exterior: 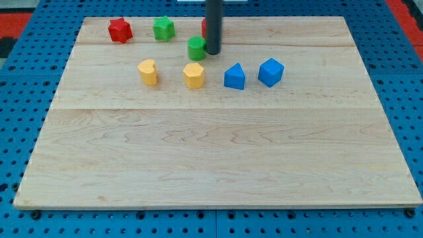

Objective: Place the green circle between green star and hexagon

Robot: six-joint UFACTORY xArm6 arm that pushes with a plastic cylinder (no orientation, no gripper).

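One green circle [196, 47] touching my tip [213, 52], near board's [198, 165] top edge; no claw.

Pale wooden board [218, 152] made of long planks joined side by side, grain running across the view. Underneath, a blue perforated panel [26, 73] dotted with rows of small dark holes, showing on every side. Red patches at the view's top left corner [16, 13] and top right corner [404, 8]. Even, soft lighting, faint shadows only.
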